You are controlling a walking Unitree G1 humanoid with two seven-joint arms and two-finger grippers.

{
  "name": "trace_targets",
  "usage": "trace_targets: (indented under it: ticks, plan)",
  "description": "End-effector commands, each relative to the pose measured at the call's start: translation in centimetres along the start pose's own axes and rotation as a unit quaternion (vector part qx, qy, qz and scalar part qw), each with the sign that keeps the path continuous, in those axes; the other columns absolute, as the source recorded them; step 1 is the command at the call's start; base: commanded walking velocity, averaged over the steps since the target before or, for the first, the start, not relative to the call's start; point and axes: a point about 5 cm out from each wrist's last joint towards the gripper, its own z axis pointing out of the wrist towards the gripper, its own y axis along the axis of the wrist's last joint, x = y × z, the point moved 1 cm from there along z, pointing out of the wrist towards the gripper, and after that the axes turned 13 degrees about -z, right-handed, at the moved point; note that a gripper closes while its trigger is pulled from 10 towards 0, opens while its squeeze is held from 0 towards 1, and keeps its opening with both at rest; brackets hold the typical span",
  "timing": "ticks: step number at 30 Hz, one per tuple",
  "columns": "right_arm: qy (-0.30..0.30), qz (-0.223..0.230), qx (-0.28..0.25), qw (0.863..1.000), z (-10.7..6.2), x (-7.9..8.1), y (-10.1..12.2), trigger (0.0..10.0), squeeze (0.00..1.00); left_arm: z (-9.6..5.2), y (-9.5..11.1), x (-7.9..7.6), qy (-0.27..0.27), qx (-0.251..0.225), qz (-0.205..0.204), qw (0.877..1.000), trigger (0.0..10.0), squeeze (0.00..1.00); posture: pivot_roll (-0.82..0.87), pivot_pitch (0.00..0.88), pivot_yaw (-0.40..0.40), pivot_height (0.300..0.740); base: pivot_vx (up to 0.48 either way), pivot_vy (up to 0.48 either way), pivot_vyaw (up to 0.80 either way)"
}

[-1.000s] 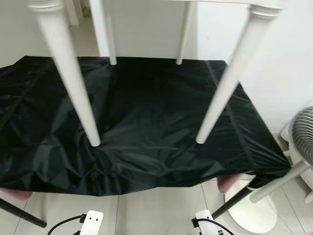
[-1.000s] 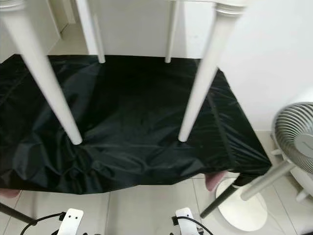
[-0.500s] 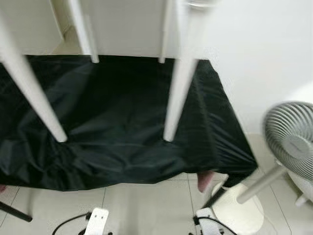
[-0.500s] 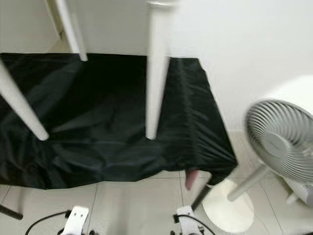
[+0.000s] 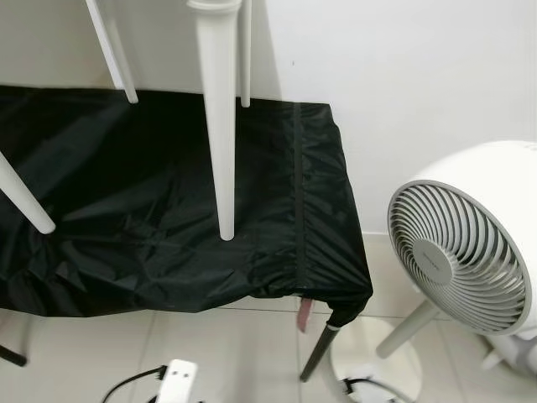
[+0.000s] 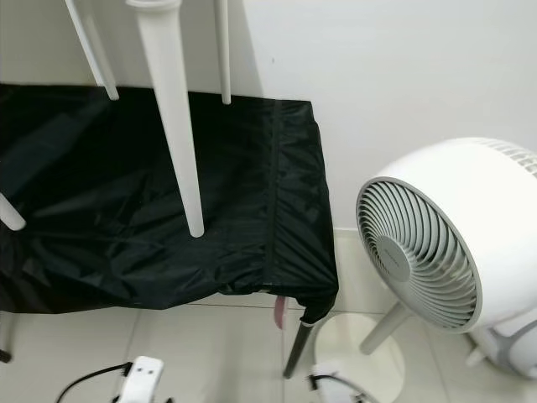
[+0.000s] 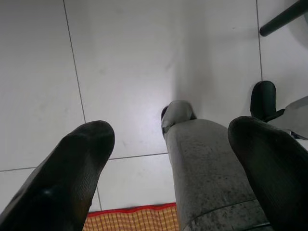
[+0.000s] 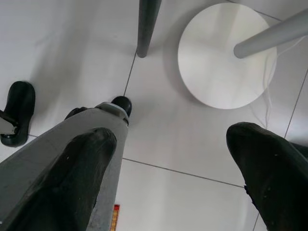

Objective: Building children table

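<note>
White-tiled floor [image 7: 120, 72] below; children's table [image 5: 220, 117] upright on black-draped surface [image 5: 319, 210], legs down; left gripper [image 7: 168, 168] and right gripper [image 8: 168, 168] hanging spread, empty; advisable: face table squarely before reaching.

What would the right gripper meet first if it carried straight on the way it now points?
Most likely the tiled floor. The right gripper hangs open, pointing down at bare tile between the robot's grey leg and the fan's round white base. Depth is unclear.
</note>
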Motion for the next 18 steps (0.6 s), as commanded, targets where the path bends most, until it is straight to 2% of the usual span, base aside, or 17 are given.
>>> trace_targets:
  ticks: [1, 9, 18]
  plan:
    - [0.014, 0.0, 0.005, 1.0, -0.04, 0.99, -0.21, 10.0, 0.0, -0.26, -1.57, 0.24, 0.002, 0.029, 0.001, 1.0, 10.0, 0.0, 0.08, 0.0, -0.018, 0.74, 0.0, 0.0, 0.0]
    - [0.016, -0.013, 0.008, 1.0, -0.07, 1.03, -0.36, 10.0, 0.0, -0.23, -1.35, -0.06, -0.008, 0.019, 0.0, 1.0, 10.0, 0.0, 0.08, 0.0, -0.022, 0.74, 0.0, 0.0, 0.0]
    - [0.015, -0.019, 0.01, 1.0, -0.09, 1.03, -0.48, 10.0, 0.0, -0.24, -1.47, -0.17, -0.012, 0.022, 0.017, 1.0, 10.0, 0.0, 0.07, 0.0, -0.019, 0.74, 0.0, 0.0, 0.0]
